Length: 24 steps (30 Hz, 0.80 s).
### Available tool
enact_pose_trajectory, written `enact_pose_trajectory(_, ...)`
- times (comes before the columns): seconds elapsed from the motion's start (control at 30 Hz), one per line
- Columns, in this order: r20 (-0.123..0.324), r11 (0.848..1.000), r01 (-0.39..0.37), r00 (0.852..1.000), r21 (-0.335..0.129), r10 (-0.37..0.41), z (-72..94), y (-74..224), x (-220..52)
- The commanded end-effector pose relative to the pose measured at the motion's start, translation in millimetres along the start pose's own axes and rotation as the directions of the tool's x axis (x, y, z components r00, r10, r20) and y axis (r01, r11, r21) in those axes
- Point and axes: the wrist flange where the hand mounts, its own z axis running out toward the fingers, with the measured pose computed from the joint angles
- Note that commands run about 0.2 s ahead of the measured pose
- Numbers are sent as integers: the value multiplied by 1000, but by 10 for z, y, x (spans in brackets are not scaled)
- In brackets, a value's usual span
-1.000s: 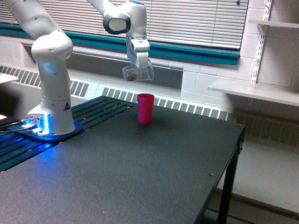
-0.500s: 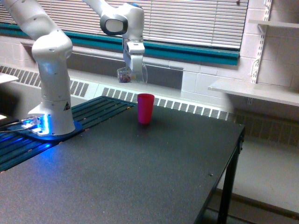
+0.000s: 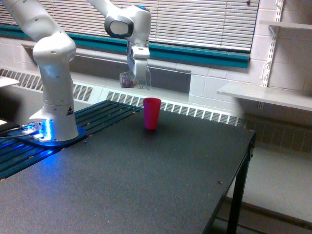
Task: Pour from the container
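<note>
Up high, gripper point(image 3: 136, 78) clamped on clear container point(image 3: 127, 80), pink cup point(image 3: 151, 113) at its 5 o'clock on black table point(image 3: 146, 175), nothing btwn them.

Single raised view across table point(image 3: 146, 185)

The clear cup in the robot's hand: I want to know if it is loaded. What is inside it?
Small reddish-brown pieces show through the wall of the clear cup, held up by the hand. The hand covers part of the cup, so how many pieces there are cannot be told.
</note>
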Motion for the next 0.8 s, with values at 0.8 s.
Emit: enact_pose_trajectory(0.8,113,997,49,993,-52,-43,194,-46,329)
